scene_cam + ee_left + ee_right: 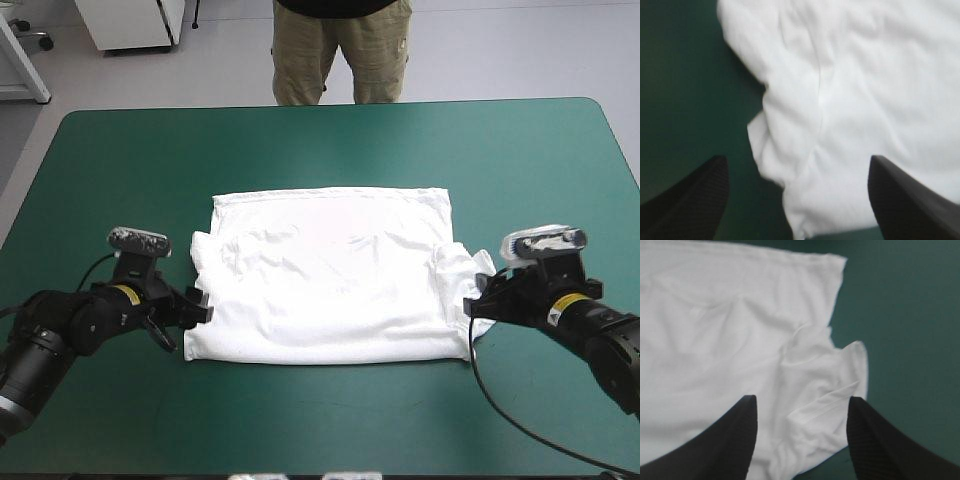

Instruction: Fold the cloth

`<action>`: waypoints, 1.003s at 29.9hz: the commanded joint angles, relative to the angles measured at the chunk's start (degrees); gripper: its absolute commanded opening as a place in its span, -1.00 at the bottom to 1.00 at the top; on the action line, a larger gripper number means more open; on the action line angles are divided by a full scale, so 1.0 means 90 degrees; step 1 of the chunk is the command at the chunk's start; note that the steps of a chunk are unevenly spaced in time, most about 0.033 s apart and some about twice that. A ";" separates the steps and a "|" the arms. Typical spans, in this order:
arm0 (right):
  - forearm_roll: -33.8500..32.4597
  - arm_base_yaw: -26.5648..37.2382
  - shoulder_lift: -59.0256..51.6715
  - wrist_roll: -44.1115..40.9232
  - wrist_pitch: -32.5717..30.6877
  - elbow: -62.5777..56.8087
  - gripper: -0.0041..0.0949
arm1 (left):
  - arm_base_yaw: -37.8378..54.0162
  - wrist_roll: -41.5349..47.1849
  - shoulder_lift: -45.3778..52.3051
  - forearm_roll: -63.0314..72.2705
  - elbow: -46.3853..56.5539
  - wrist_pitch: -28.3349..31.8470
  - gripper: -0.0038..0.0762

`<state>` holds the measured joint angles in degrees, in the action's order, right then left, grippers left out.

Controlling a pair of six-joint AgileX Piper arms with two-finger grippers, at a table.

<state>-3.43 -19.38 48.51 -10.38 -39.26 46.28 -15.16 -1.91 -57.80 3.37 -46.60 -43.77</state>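
The white T-shirt (330,275) lies spread flat in the middle of the teal-green table, with light wrinkles. My left gripper (198,306) hovers at the shirt's left side near its front corner, open; the shirt's left edge and sleeve (790,150) lie between and ahead of its black fingers (695,200). My right gripper (474,301) is at the shirt's right side, open, with the bunched right sleeve (832,385) lying between its fingers (727,440). Neither holds the cloth.
Bare teal-green cover (330,150) surrounds the shirt on all sides, widest toward the left edge and the right edge.
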 commanded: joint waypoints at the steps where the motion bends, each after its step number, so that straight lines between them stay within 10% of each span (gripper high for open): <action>1: -0.1095 0.0010 0.0251 -0.0655 -0.0211 0.0717 0.06 | -0.0013 0.0112 -0.0139 0.0002 -0.0717 0.0142 0.50; 11: -0.1196 0.0702 0.1917 -0.0604 0.0181 0.0807 0.07 | -0.0013 -0.0015 -0.0234 0.0002 -0.0905 -0.0092 0.50; 18: 0.1169 0.1865 0.3279 0.1761 0.0529 0.0871 0.06 | -0.0013 -0.0055 -0.0234 -0.0011 -0.0905 -0.0204 0.50; 30: 0.1813 0.1880 0.4170 0.2286 0.1405 0.0940 0.00 | -0.0013 -0.0080 -0.0234 -0.0020 -0.0905 -0.0219 0.50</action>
<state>12.41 -3.07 86.24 8.93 -29.00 52.72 -15.16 -2.65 -60.83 2.93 -52.71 -48.02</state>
